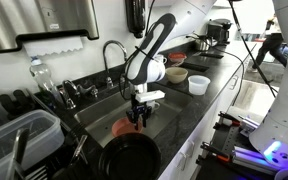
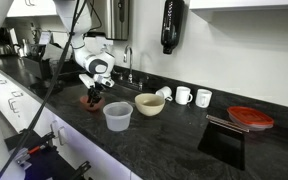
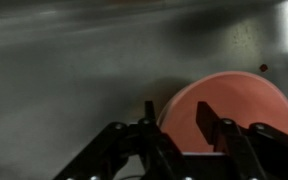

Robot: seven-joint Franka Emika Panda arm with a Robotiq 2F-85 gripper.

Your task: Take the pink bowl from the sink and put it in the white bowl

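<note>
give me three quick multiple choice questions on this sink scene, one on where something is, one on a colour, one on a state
1. Where is the pink bowl?
A) up on the counter
B) in the sink, just below the gripper
C) stacked on a mug

2. What colour is the pan in front of the sink?
A) black
B) red
C) white

3. How do the gripper's fingers stand?
A) shut tight on nothing
B) apart, either side of the pink bowl's rim
C) clamped on a mug handle

Answers:
1 B: the wrist view shows the bowl lying on the steel sink floor.
2 A: the pan is dark all over in an exterior view.
3 B: the wrist view shows a gap between the fingers with the rim in it.
</note>
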